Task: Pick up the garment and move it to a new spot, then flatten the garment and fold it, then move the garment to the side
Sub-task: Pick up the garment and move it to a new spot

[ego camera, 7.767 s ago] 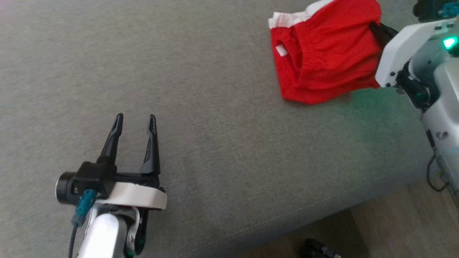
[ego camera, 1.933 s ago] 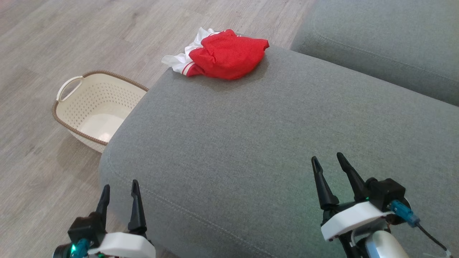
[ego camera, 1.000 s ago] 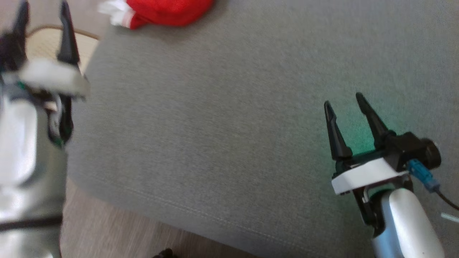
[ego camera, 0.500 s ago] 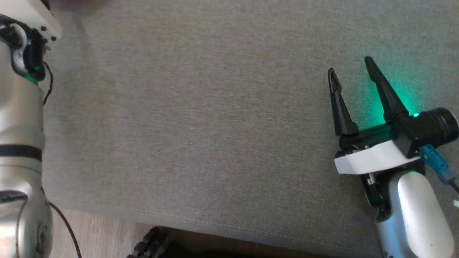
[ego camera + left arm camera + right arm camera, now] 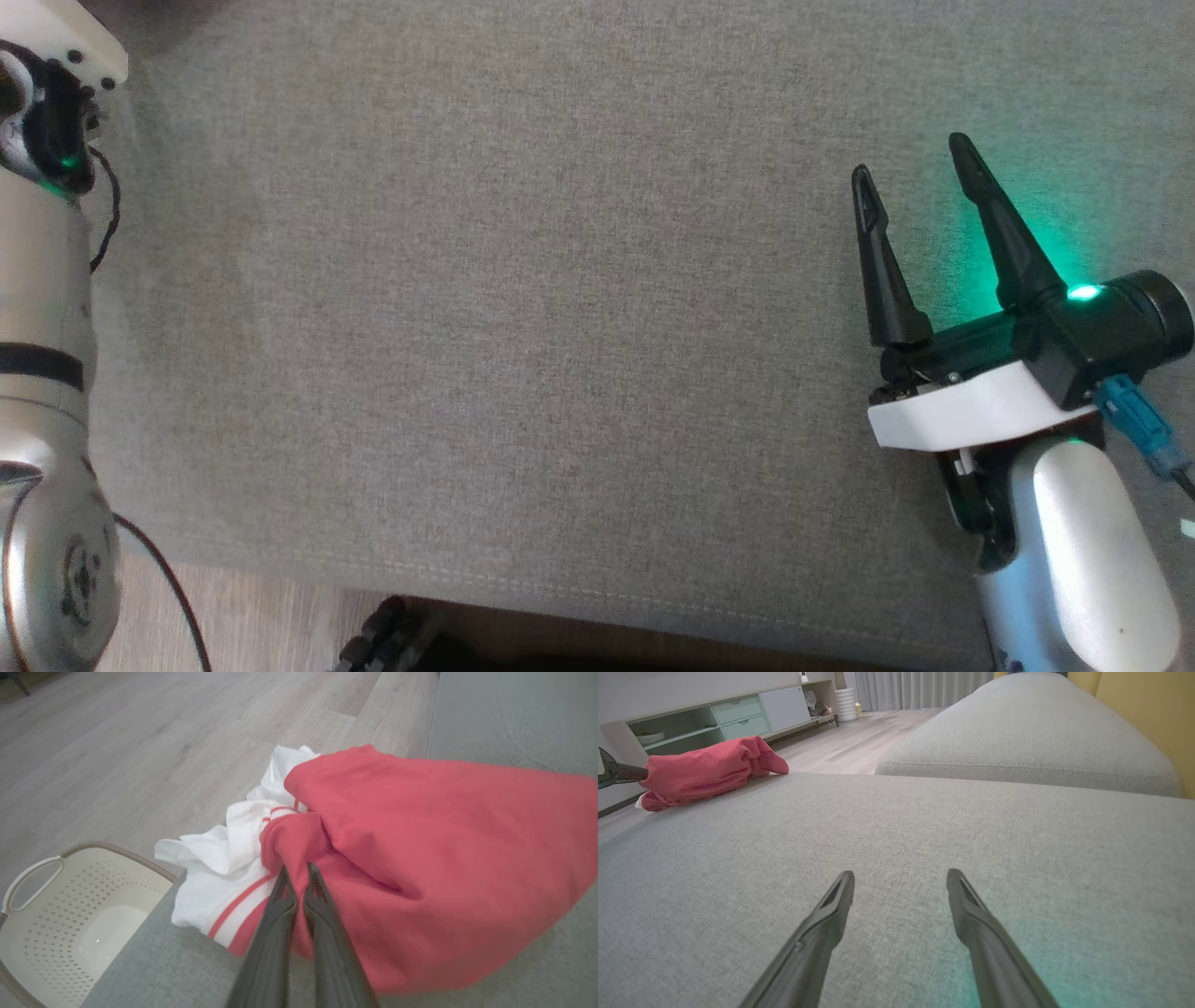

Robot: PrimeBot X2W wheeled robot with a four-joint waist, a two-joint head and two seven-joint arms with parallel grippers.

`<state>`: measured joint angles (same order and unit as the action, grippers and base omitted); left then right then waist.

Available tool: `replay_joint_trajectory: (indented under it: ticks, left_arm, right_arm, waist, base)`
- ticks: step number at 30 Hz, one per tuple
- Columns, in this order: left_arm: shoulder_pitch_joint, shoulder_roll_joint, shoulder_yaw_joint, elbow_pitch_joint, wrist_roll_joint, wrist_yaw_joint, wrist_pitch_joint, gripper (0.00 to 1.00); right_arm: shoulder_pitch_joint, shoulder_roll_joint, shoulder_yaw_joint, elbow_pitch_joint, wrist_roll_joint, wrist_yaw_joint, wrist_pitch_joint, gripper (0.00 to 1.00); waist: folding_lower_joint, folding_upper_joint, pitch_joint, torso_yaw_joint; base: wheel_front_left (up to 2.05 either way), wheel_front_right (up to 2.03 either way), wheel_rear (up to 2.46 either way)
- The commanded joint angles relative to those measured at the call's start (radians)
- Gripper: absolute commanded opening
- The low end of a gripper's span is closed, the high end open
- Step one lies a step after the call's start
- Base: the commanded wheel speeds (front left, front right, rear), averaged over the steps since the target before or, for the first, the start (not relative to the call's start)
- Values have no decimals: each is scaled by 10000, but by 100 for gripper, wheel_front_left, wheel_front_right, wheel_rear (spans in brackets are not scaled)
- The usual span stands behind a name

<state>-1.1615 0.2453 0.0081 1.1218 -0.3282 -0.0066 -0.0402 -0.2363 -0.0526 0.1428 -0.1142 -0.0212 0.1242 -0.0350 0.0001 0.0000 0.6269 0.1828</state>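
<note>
Grey sofa (image 5: 523,280), wood floor (image 5: 140,742), low cabinet (image 5: 738,711) along the far wall.

Garment (image 5: 420,868): red with a white, red-striped end. It lies bunched at the far left corner of the seat. Its long axis runs along the seat's far edge. The white end points toward the corner above the basket (image 5: 117,848). The red end points toward the second cushion (image 5: 1017,742).

Basket: cream, perforated, on the floor just beside the sofa corner.

Left gripper (image 5: 295,870): fingers pressed together, tips nipping a red fold next to the striped hem. Its arm (image 5: 42,280) runs up the left edge of the head view, reaching to the far corner. In the right wrist view one dark finger (image 5: 616,772) meets the garment's end.

Right gripper (image 5: 910,157): fingers wide apart, holding nothing, low over bare seat. It points away from the robot, well apart from the garment.

Change: two seconds earlier the left gripper hung wide at the lower left, off the seat. The garment lies in the same corner. The right gripper's spread is unchanged.
</note>
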Motion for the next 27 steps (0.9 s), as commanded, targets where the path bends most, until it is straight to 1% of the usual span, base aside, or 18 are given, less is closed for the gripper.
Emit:
replay_joint_trajectory:
  ticks: [1, 3, 5, 10, 11, 12, 16, 19, 21, 27]
  left_arm:
    - [-349, 729, 48, -200, -1, -29, -238, 0]
    - [-490, 904, -35, -111, 63, -163, -430, 0]
    - [-617, 892, -192, -124, 188, -178, -642, 0]
    - [-1032, 925, -590, -346, 457, -414, -1025, 0]
    - [-1187, 899, -792, -469, 573, -545, -1084, 0]
    - [-1187, 899, -792, -469, 573, -545, -1084, 0]
    - [-1436, 773, -1231, -853, 808, -761, -1156, 0]
    - [-1572, 551, -1620, -1248, 952, -924, -1071, 0]
    - [-1661, 296, -1923, -1586, 1015, -1024, -929, 0]
    - [-1765, -670, -2748, -2889, 809, -1195, -419, 0]
  right_arm:
    - [-12, 24, 270, -205, 117, 65, -146, 100]
    - [-51, 24, 301, -63, 209, 65, -250, 100]
    - [-63, 24, 308, 125, 323, 65, -369, 100]
    - [-24, 24, 278, 580, 653, 65, -682, 100]
    - [-6, 24, 262, 773, 811, 65, -833, 100]
    - [-6, 24, 262, 773, 811, 65, -833, 100]
    - [58, 24, 273, 1210, 1176, 65, -1138, 100]
    - [165, 24, 252, 1492, 1435, 65, -1337, 100]
    - [240, 24, 162, 1664, 1560, 65, -1448, 100]
    - [371, 24, 43, 2025, 1862, 65, -1709, 100]
  waist:
    - [-1, 0, -254, 0]
    - [-1, 0, -494, -43]
    - [-1, 0, -832, -88]
    - [-1, 0, -1738, -291]
    - [-1, 0, -2144, -433]
    - [-1, 0, -2144, -433]
    - [-1, 0, -2979, -878]
    - [-1, 0, -3547, -1313]
    - [-1, 0, -3829, -1593]
    - [-1, 0, -4365, -2438]
  base:
    - [0, 0, 0]
    - [0, 0, 0]
    - [0, 0, 0]
    - [0, 0, 0]
    - [0, 0, 0]
    - [0, 0, 0]
    - [0, 0, 0]
    - [0, 0, 0]
    - [0, 0, 0]
    - [0, 0, 0]
